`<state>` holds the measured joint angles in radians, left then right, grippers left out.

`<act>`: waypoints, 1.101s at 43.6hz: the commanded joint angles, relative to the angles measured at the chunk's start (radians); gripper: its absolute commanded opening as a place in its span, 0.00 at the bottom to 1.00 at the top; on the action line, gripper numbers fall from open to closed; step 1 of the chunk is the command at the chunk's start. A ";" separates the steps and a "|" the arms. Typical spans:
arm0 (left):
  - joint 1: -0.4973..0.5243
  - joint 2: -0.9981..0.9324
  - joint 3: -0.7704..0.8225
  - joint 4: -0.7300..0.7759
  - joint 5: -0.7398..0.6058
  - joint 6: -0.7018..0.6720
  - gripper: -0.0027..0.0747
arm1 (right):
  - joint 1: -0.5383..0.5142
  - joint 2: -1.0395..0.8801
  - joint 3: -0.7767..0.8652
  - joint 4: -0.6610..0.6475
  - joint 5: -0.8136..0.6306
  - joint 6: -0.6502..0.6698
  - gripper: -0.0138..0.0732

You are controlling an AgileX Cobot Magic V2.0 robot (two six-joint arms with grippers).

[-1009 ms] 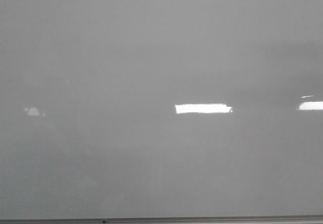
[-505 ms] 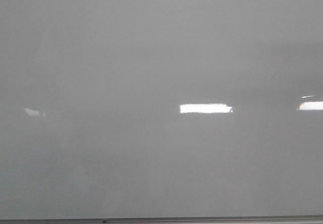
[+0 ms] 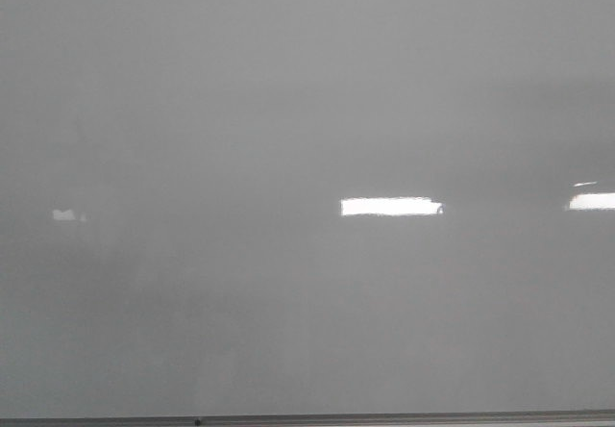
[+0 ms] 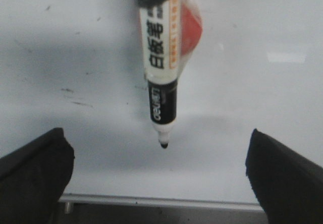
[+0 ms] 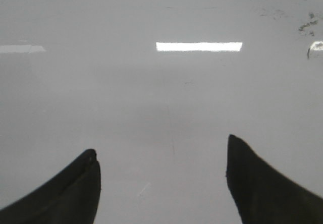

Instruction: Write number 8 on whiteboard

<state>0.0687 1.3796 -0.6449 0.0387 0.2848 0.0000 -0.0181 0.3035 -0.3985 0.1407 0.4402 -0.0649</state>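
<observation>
In the front view, almost nothing is changed from the frames before: the whiteboard (image 3: 288, 110) fills the frame as it did, and only the small reflection at the left edge is dimmed and shifted slightly, while the bright bar near the centre is left nearly where it was. No drawn number 8 is seen on the board in any view; only faint smudges and specks are visible. A thin grey frame strip (image 3: 384, 417) is seen along the bottom edge.

In the left wrist view, a marker (image 4: 162, 67) is shown pointing down toward the lower middle of the frame, its black tip (image 4: 163, 145) close to the board; whether it touches cannot be told. On its black band the brand "deli" is printed, and black Chinese characters are carried on the white barrel beside an orange stripe. The left claw (image 4: 161, 176) is spread wide, its fingers at the lower corners. How the marker is held is hidden.

The right claw (image 5: 161, 183) is likewise spread, holding nothing.
</observation>
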 commanded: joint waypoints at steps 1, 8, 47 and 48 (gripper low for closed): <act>0.001 0.016 -0.033 0.001 -0.143 -0.009 0.90 | 0.004 0.016 -0.035 0.002 -0.078 -0.001 0.79; 0.001 0.062 -0.033 0.001 -0.217 -0.009 0.88 | 0.004 0.016 -0.035 0.002 -0.078 -0.001 0.79; -0.014 -0.001 -0.055 -0.017 -0.088 -0.009 0.01 | 0.004 0.016 -0.035 0.002 -0.077 -0.001 0.79; -0.022 -0.016 -0.066 -0.028 -0.033 -0.009 0.01 | 0.004 0.016 -0.035 0.002 -0.077 -0.001 0.79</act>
<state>0.0669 1.4487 -0.6589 0.0371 0.1809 0.0000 -0.0181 0.3035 -0.3985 0.1407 0.4402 -0.0649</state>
